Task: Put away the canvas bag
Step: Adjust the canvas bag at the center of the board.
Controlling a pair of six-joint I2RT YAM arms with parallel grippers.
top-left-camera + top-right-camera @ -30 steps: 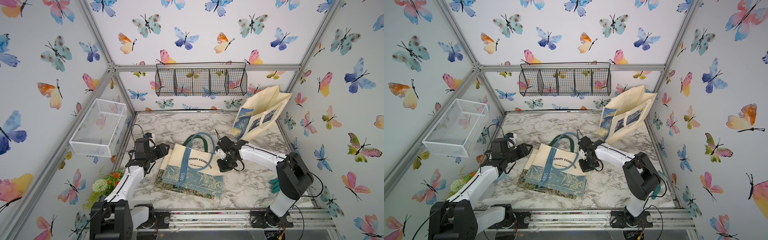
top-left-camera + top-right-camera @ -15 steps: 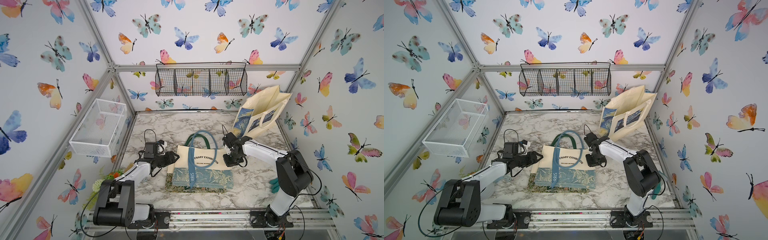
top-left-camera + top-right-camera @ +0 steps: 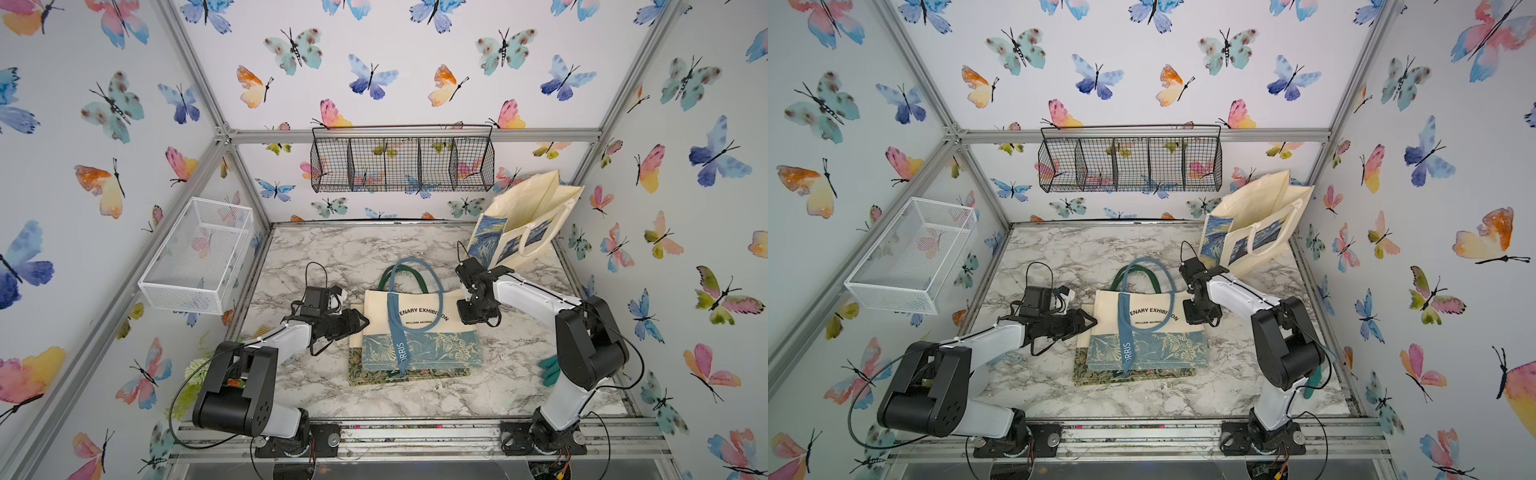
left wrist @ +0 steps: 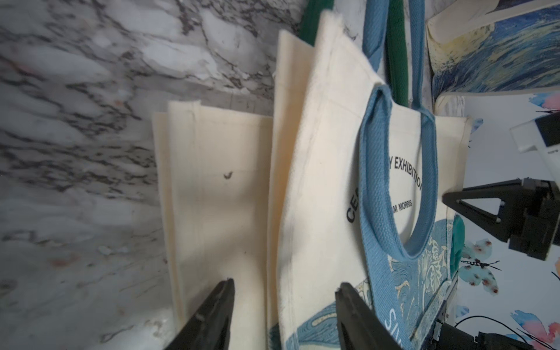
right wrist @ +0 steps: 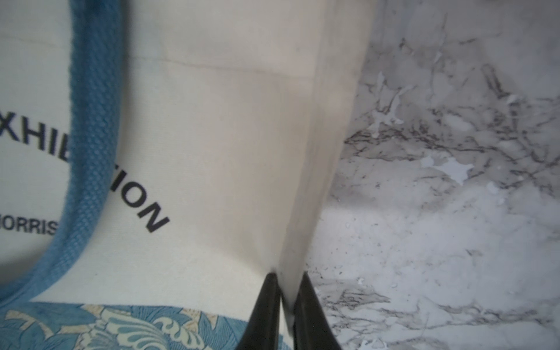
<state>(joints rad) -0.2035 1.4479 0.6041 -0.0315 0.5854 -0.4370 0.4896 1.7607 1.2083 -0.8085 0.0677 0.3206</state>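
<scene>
The cream canvas bag with blue woven handles [image 3: 451, 303] now lies square on the marble table [image 3: 332, 257], no longer skewed, so we judge it easier to lift. Our right hand [image 5: 288, 280] pinches its edge; our left hand [image 4: 285, 285] gapes opposite. We count three bags — a green-handled bag [image 3: 409, 376] beneath, a painted tote [image 3: 523, 224] upright — plus one black wire basket [image 3: 402, 164] and one white mesh basket [image 3: 199, 257].

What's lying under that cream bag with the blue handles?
A second flat bag: its green floral edge, cream side and dark green handles peek out. The rest is covered.

bare tabletop [image 3: 353, 249] behind canvas bag [image 3: 453, 307], upright tote [image 3: 528, 216] far right
</scene>
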